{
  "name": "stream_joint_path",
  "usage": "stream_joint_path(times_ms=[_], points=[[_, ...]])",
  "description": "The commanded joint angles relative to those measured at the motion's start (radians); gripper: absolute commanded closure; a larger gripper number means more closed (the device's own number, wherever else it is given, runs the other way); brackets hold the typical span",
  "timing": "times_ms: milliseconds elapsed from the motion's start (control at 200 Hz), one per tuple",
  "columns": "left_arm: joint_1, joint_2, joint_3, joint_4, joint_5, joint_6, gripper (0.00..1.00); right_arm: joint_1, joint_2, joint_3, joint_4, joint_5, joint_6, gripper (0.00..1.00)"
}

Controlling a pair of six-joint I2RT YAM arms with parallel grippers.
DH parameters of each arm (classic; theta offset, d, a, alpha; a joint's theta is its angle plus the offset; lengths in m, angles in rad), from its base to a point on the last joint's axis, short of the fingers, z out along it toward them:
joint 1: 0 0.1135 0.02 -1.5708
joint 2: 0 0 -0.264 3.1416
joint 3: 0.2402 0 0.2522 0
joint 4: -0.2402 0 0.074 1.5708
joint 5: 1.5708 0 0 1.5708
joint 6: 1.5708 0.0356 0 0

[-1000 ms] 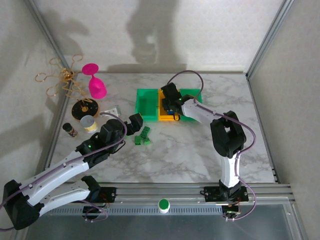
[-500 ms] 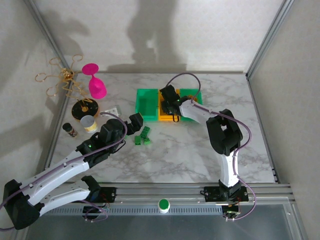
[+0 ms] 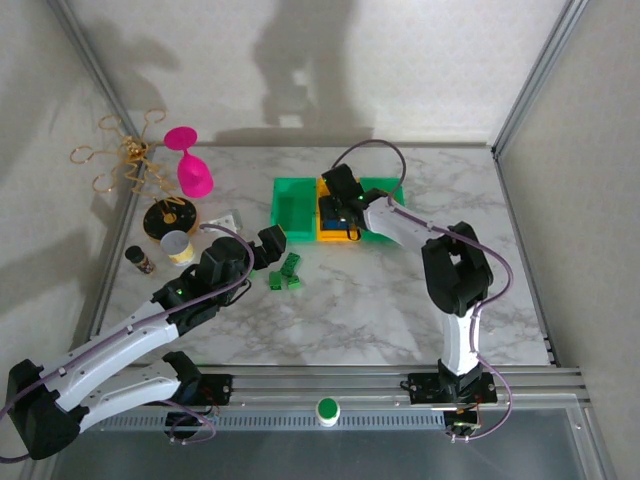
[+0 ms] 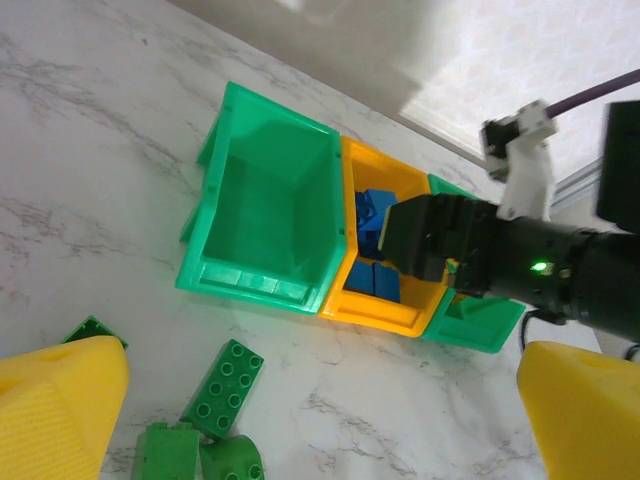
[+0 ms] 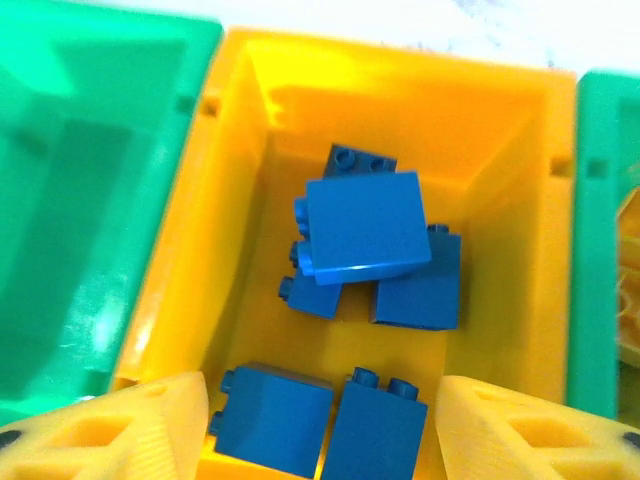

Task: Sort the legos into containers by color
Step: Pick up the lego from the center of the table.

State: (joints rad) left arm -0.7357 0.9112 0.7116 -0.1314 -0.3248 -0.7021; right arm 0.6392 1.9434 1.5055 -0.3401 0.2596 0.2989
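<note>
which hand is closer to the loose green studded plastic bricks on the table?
Left. The left hand hovers right beside the green studded plastic bricks, just to their left. The right hand is farther off, above the orange-yellow plastic bin.

Marble-look table top (image 3: 380,300) across the middle of the top view, smooth with a faint sheen. In the right wrist view the yellow bin (image 5: 240,190) is glossy moulded plastic, with glare on its inner wall. The green bin (image 5: 80,200) at left is the same slick plastic, with a pale highlight low on its side. Blue bricks (image 5: 365,228) in the yellow one are hard, smooth plastic, satin on the top face. In the left wrist view, lower left, the green bricks (image 4: 222,388) are studded plastic, duller. The left gripper (image 4: 320,350) has yellow fingers (image 4: 60,410) with a finely ribbed, matt surface. Along the bottom of the top view runs a brushed metal rail (image 3: 400,378). Upper left stand a smooth pink goblet (image 3: 190,165) and a shiny gold wire stand (image 3: 125,155).
</note>
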Motion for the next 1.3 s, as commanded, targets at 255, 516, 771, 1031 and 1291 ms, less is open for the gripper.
stream_joint_path(times_ms=[255, 516, 771, 1031, 1291], points=[[0.009, -0.089, 0.008, -0.081, -0.005, 0.005, 0.0, 0.118, -0.197, -0.128, -0.024, -0.042, 0.052, 0.3], [0.01, -0.194, -0.038, -0.169, -0.03, -0.023, 0.0, 0.265, -0.209, -0.241, -0.029, -0.048, 0.177, 0.28], [0.01, -0.253, -0.058, -0.227, -0.039, -0.054, 0.0, 0.392, -0.163, -0.307, 0.018, -0.032, 0.303, 0.29], [0.01, -0.28, -0.071, -0.251, -0.048, -0.07, 0.0, 0.447, -0.095, -0.311, 0.049, -0.032, 0.348, 0.3], [0.01, -0.298, -0.084, -0.254, -0.05, -0.077, 0.0, 0.449, -0.041, -0.29, 0.044, 0.008, 0.338, 0.38]])
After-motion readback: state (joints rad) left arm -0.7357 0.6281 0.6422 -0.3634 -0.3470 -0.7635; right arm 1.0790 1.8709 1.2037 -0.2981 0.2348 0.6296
